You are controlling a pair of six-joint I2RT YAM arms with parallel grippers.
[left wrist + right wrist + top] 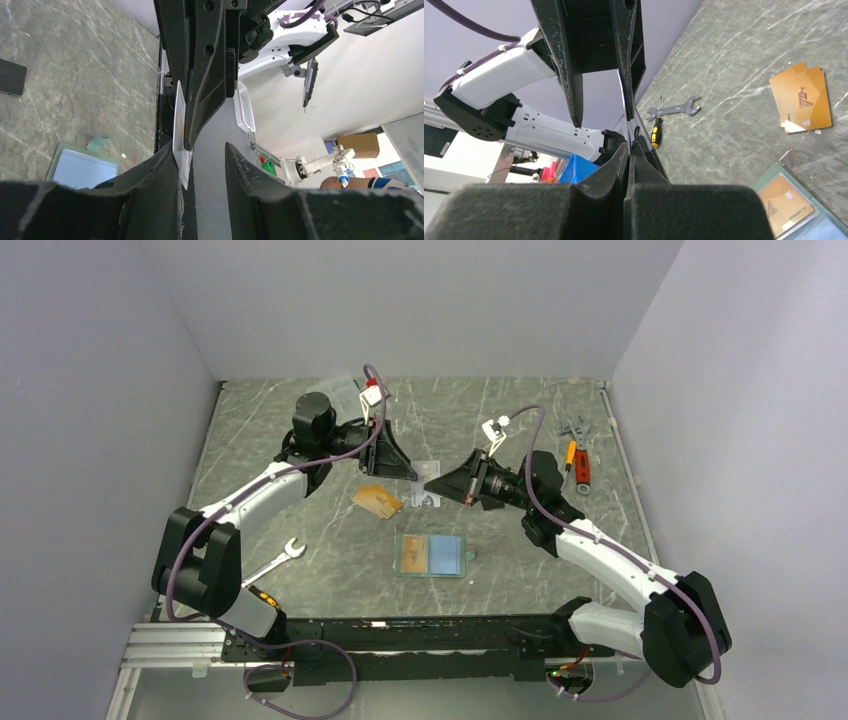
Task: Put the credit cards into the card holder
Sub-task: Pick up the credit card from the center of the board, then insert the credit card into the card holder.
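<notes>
Silvery-white card (179, 120) clenched in right pincer (630, 148), inside the released left pincer (200, 150)

Soft, even overhead light fills the enclosure, leaving faint shadows on the worktop (510, 585). The top view is sharp. Both wrist views blur in the close foreground, and the left one's bright background washes out.

left hand (408, 473): tip close to the right hand (437, 484) over the mid tabletop (480, 420)
silvery-white card (425, 499): sat between both hand tips
orange-gold card (377, 501): lay flat just left of them
card holder (432, 555): lay open nearer the bases, an orange card (413, 553) inside
</notes>
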